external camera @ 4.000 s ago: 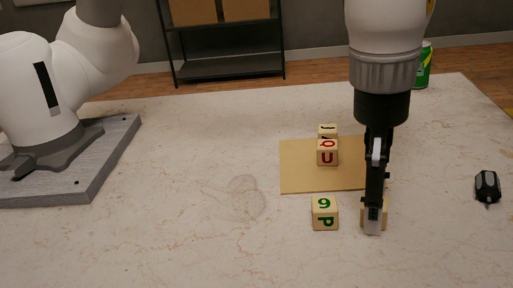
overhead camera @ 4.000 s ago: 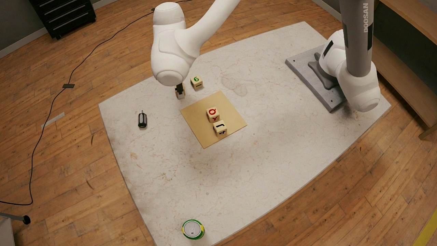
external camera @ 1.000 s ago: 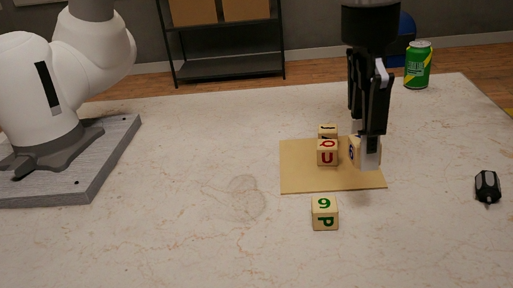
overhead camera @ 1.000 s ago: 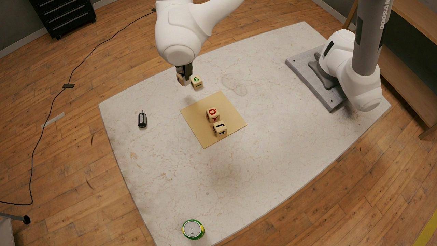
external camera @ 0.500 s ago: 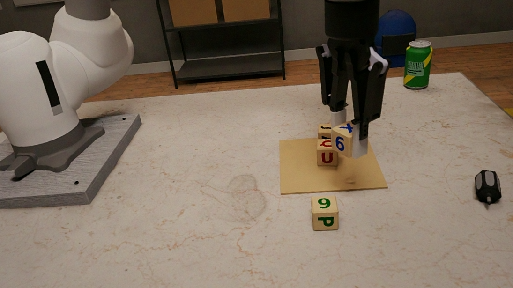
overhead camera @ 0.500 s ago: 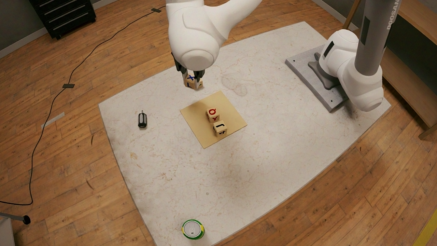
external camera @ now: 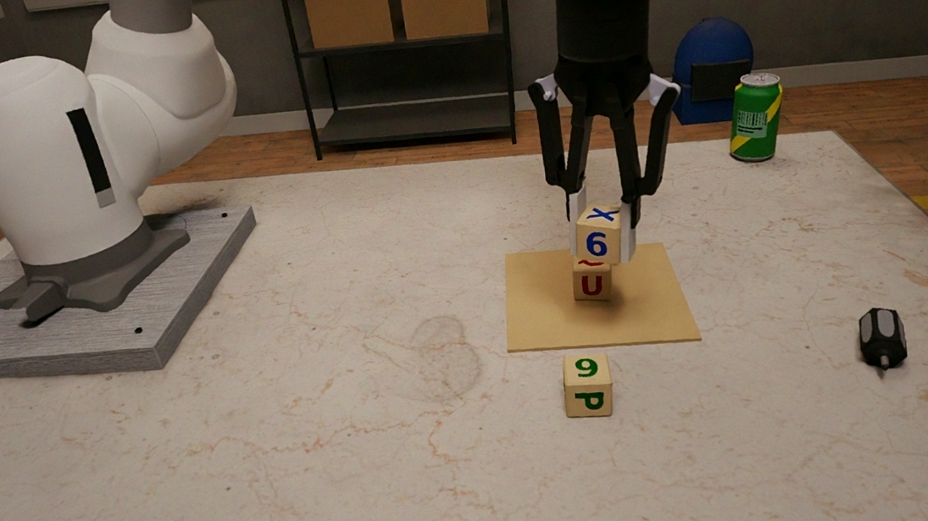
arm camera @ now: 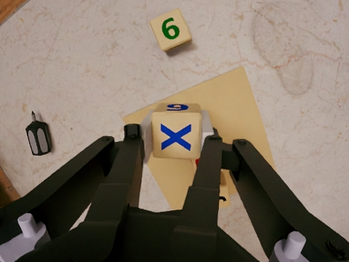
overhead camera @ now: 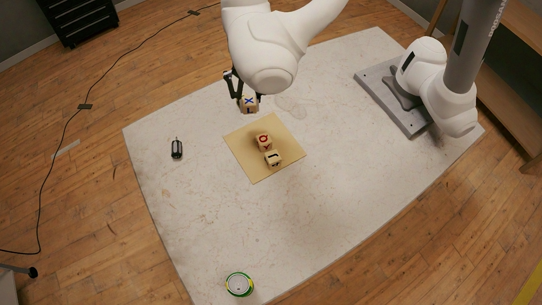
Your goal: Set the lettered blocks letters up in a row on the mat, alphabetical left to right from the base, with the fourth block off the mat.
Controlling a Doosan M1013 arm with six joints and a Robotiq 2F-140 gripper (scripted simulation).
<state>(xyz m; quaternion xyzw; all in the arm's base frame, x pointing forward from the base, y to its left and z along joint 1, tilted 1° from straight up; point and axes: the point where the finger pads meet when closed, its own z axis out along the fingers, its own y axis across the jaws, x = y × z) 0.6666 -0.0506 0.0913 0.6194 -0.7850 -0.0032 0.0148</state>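
My gripper (overhead camera: 248, 101) (external camera: 598, 221) (arm camera: 179, 122) is shut on a wooden block with a blue X on top (overhead camera: 249, 104) (external camera: 597, 235) (arm camera: 177, 135). It holds the block in the air over the tan mat (overhead camera: 244, 161) (external camera: 546, 323) (arm camera: 234, 103), near the mat's edge. A block with a red Q on top (overhead camera: 263, 141) (external camera: 591, 283) and a block with a black J on top (overhead camera: 272, 158) stand side by side on the mat. The held block hides the J block in the exterior view. A block with a green 6 on top (external camera: 587, 384) (arm camera: 170, 30) stands off the mat on the table.
A green can (overhead camera: 239, 283) (external camera: 755, 116) stands at the table's far edge. A small black tool (overhead camera: 176, 148) (external camera: 882, 337) (arm camera: 38, 137) lies off to one side of the mat. The robot's grey base plate (overhead camera: 379, 90) (external camera: 93, 332) sits at the table's other end.
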